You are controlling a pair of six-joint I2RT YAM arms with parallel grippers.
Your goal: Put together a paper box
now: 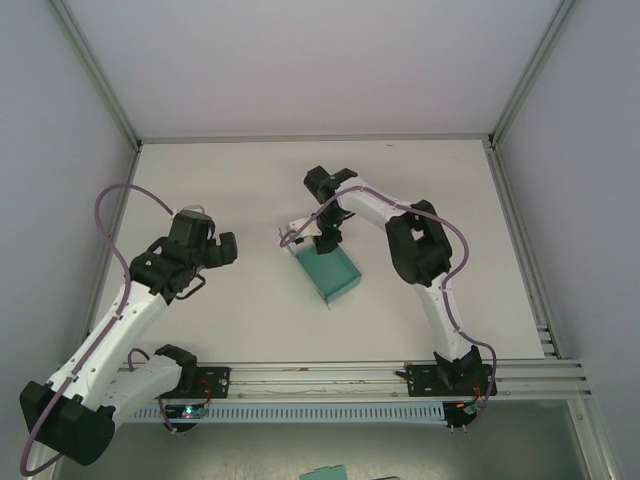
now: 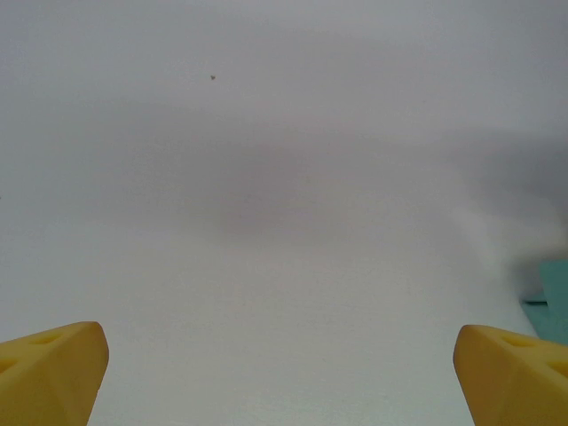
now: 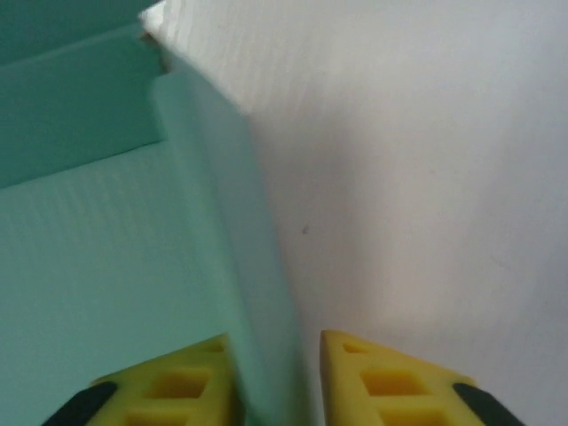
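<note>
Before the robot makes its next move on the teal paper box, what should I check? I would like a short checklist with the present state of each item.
1. Right gripper straddles one wall of the paper box: ok.
2. Its jaws are closed on that wall: not yet.
3. Left gripper is open and apart from the box: ok.
4. Box rests on the table: ok.
5. Every side of the box is folded up: cannot tell.
</note>
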